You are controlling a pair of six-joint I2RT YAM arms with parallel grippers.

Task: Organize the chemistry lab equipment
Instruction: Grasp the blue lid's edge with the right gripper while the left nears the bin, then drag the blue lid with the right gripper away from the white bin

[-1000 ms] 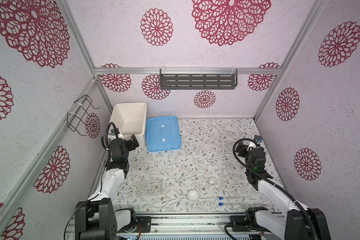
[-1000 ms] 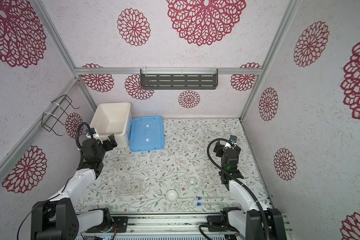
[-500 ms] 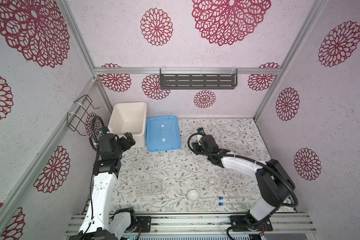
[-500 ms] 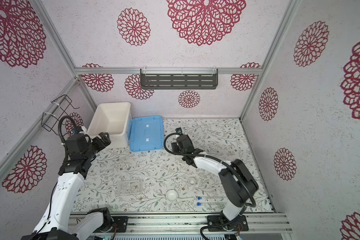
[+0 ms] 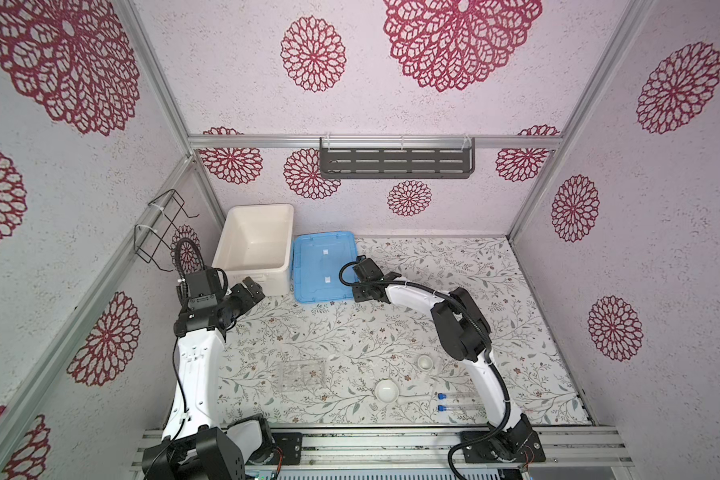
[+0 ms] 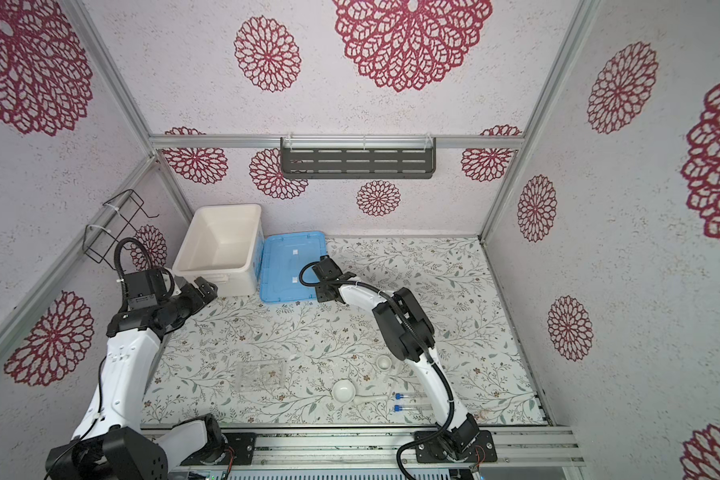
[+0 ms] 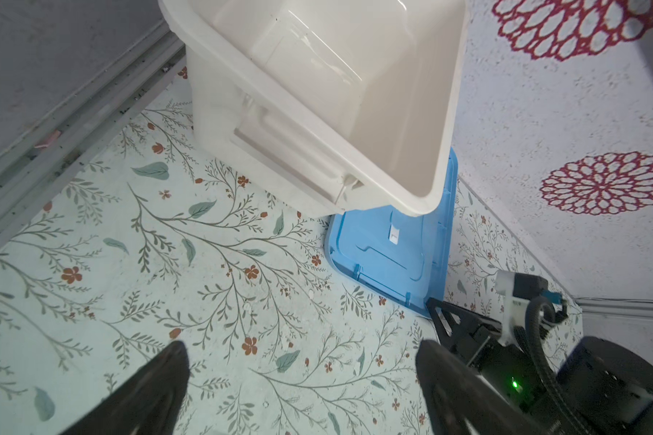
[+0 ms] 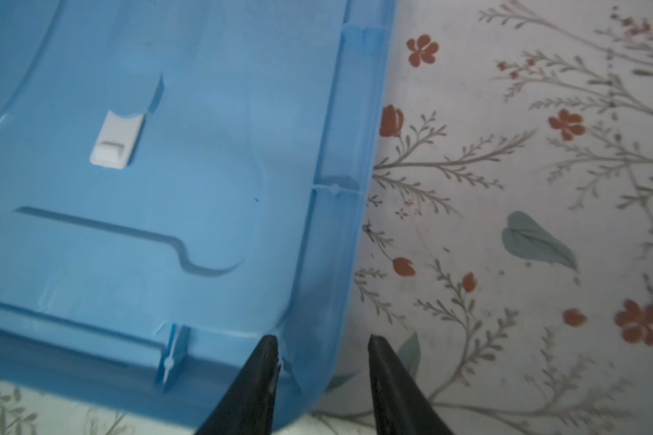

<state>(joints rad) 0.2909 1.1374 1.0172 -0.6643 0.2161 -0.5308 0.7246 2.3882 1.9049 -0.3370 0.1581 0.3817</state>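
two capped tubes (image 5: 460,396) near the desk's (image 5: 350,332) front edge look light, slippery, best pinched mid-barrel; my right pincer (image 8: 323,350) straddles the blue lid's (image 8: 166,188) corner, half-open.

We found a large white rectangular plastic tub (image 5: 255,243) standing just beside a flat blue plastic lid (image 5: 324,266) on the floral-printed tabletop (image 5: 454,266), below a dark slotted metal shelf (image 5: 396,164) on the back wall.

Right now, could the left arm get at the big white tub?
Probably yes: the left gripper hangs open close in front of the white tub's near wall, and the left wrist view shows nothing between them.
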